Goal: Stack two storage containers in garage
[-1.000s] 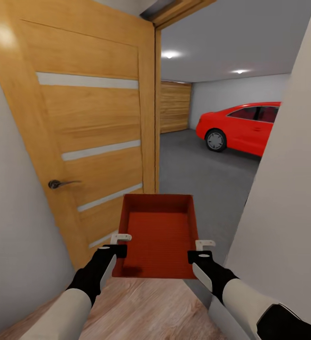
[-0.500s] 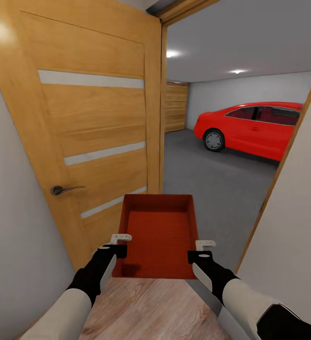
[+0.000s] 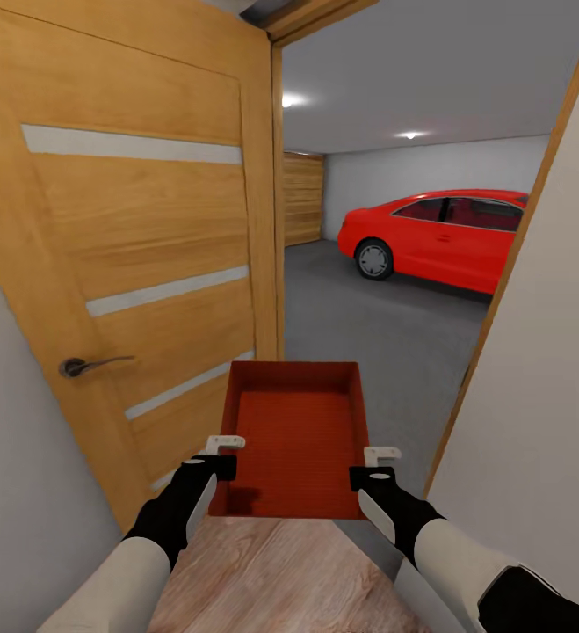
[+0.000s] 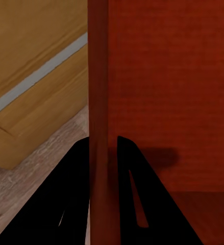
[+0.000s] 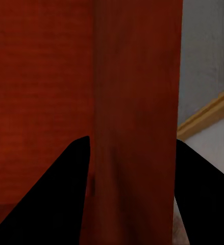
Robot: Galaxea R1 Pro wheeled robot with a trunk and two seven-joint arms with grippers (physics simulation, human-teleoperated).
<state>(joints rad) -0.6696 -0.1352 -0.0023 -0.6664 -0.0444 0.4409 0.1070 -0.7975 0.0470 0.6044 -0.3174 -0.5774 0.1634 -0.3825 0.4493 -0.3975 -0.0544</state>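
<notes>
Light wood-plank floor (image 3: 271,571) underfoot here, running up to the doorway. Beyond the threshold, dark grey concrete floor (image 3: 359,325) takes over, and a red car (image 3: 438,237) stands on it, far side.

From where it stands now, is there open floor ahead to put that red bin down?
Yes: the grey garage floor lies bare between the open wooden door and the red car. The doorway itself is tight, door on one side and white wall on the other of the storage container.

This is a home, at the doorway into a garage: an open wooden door (image 3: 140,264) on the left, wood-plank flooring (image 3: 280,571) near, grey concrete floor (image 3: 368,343) and a red car (image 3: 438,233) far.
</notes>
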